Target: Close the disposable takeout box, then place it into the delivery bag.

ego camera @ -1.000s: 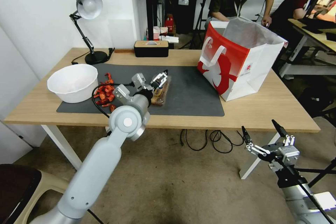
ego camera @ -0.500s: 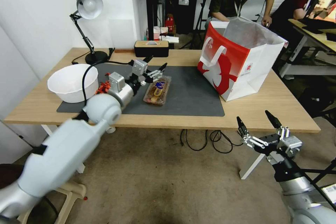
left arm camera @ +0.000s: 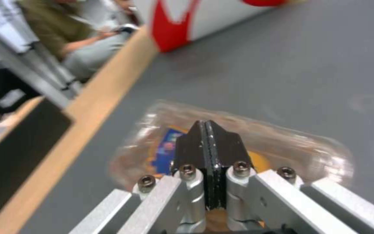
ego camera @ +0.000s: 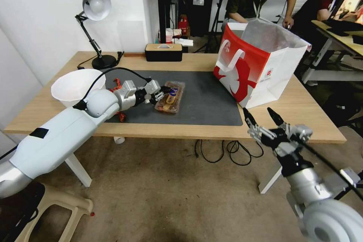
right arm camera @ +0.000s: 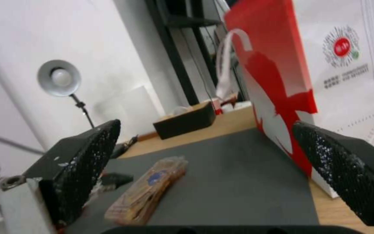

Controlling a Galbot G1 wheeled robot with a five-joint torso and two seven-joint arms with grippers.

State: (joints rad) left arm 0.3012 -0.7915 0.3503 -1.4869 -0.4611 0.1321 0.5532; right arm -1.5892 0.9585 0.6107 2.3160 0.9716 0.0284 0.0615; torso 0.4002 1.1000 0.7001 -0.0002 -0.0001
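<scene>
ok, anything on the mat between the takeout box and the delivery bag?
Nothing visible. The takeout box lies shut on the grey mat, with bare mat up to the delivery bag. The left gripper, fingers shut, is at the box's far side from the bag; the right gripper hangs open off the table's front edge.

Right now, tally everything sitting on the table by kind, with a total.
Takeout box: 1
Delivery bag: 1
White bowl: 1
Desk lamp: 1
Black box with a wooden top: 1
Dark mat: 1
Pile of red pieces: 1
Total: 7
</scene>
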